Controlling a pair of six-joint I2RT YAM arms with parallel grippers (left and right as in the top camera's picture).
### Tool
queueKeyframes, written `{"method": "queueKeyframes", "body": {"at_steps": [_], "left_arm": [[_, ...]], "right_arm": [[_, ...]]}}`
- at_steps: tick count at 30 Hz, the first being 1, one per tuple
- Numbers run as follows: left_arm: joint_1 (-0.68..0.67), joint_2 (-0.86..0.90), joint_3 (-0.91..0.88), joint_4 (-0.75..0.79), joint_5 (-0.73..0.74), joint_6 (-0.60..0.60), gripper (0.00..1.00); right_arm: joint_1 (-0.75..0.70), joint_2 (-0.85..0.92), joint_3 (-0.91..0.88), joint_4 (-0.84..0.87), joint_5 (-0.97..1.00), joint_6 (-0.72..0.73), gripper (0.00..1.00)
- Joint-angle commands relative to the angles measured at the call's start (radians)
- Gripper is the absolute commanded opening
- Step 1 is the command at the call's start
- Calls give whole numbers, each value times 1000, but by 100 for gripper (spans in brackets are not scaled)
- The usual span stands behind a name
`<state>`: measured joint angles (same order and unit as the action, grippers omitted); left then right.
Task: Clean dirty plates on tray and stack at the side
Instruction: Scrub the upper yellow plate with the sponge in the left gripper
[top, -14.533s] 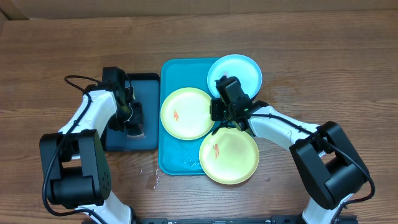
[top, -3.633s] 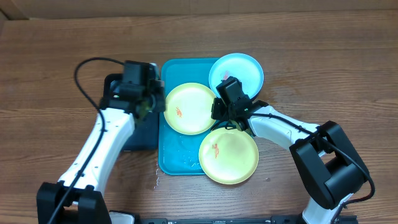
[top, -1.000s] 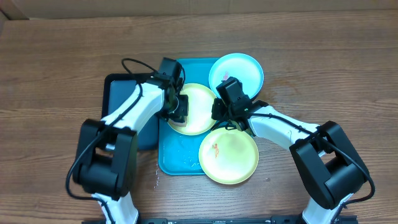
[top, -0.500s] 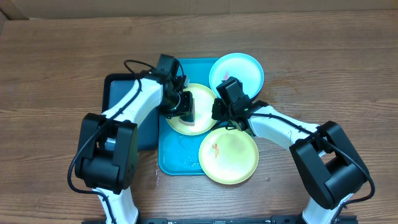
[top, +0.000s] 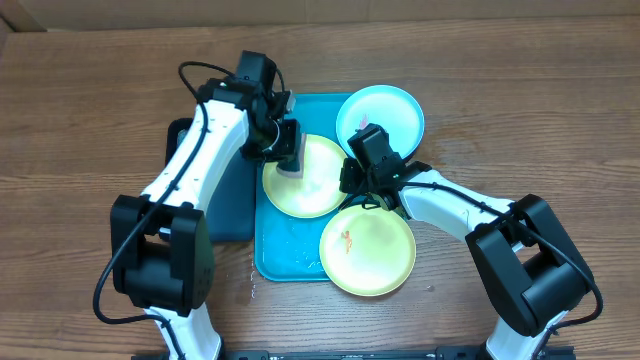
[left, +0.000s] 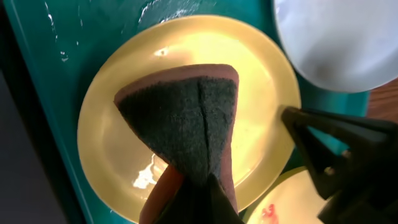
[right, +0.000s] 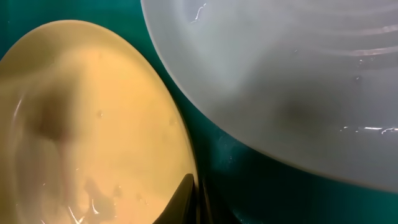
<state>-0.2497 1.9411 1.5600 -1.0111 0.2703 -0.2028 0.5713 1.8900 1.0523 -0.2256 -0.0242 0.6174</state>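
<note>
Wooden table (top: 90, 90) bears one dark tray (top: 225, 215), then one turquoise tray (top: 285, 255) with three plates. Left gripper (top: 290, 160) clamps one sponge (left: 186, 124) over the upper yellow-green plate (top: 315, 190). Right gripper (top: 352, 180), closed, seemingly touches that plate's rim. The lower yellow-green plate (top: 370, 250) and one cyan plate (top: 390, 110) overhang the turquoise tray's right edge.

dark tray (top: 232, 207): flat on wooden table (top: 100, 100) | sponge (left: 186, 118): dark scouring face, pinkish back
</note>
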Motion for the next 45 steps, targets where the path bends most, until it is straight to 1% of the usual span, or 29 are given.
{"method": "queueKeyframes", "body": {"at_steps": [1, 5, 10, 15, 18, 24, 29, 31, 34, 36, 41, 45], "left_arm": [[-19, 5, -42, 2, -71, 23, 4], [-23, 16, -96, 27, -111, 10, 4], [-24, 16, -166, 81, -204, -26, 4], [-26, 17, -245, 161, -202, -48, 4], [-33, 17, -288, 209, -148, -48, 4], [-35, 17, -328, 264, 42, -48, 4], [-34, 17, -317, 272, 165, -48, 4], [-34, 15, -301, 270, 193, -47, 4], [-32, 8, -258, 247, 191, -28, 4], [-29, -1, -209, 209, 180, -29, 4], [-33, -31, -76, 119, 80, -29, 4], [-44, -35, -51, 109, 5, -29, 4]], "right_arm": [[6, 5, -4, 11, -22, 4, 4], [6, 5, -4, 11, -26, 4, 4], [6, 5, -4, 11, -26, 4, 4], [6, 5, -4, 11, -26, 4, 4], [6, 5, -4, 11, -26, 4, 4], [6, 5, -4, 11, -26, 4, 4], [6, 5, -4, 14, -26, 4, 4], [6, 5, -4, 16, -26, 4, 4], [6, 5, -4, 18, -26, 4, 4], [6, 5, -4, 18, -26, 4, 4], [6, 5, -4, 18, -26, 4, 4], [6, 5, -4, 18, -26, 4, 4]]}}
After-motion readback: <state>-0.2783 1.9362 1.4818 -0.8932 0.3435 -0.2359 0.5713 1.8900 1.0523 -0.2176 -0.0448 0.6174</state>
